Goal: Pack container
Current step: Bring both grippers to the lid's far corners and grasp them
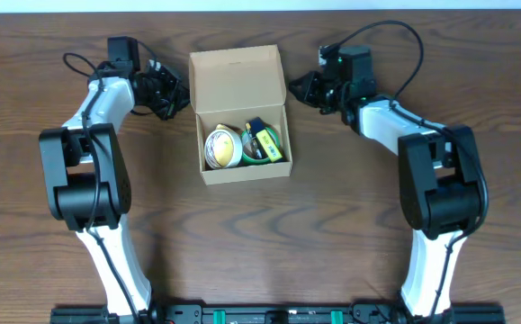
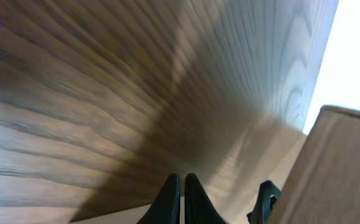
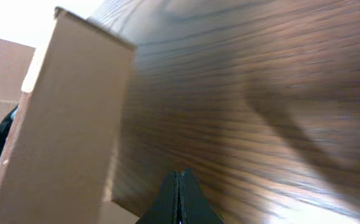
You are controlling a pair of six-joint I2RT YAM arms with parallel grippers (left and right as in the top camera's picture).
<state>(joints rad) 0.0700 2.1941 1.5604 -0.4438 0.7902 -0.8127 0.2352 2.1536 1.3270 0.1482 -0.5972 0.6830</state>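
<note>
The tan cardboard container (image 1: 242, 171) stands open mid-table with its flap lid (image 1: 236, 76) raised toward the back. Inside lie a cream tape roll (image 1: 223, 147), a green tape roll (image 1: 272, 149) and a small yellow pad (image 1: 270, 142). My left gripper (image 1: 175, 101) is shut and empty just left of the lid; the box wall shows at the right edge of the left wrist view (image 2: 335, 168), fingertips (image 2: 182, 180) together. My right gripper (image 1: 298, 90) is shut and empty just right of the lid; the box side fills the left of its view (image 3: 61, 124), fingertips (image 3: 180, 177) together.
The wooden table (image 1: 350, 225) surrounds the box. Black cables (image 1: 395, 36) loop behind the right arm and another cable (image 1: 80, 63) behind the left. The table's back edge runs just beyond the lid.
</note>
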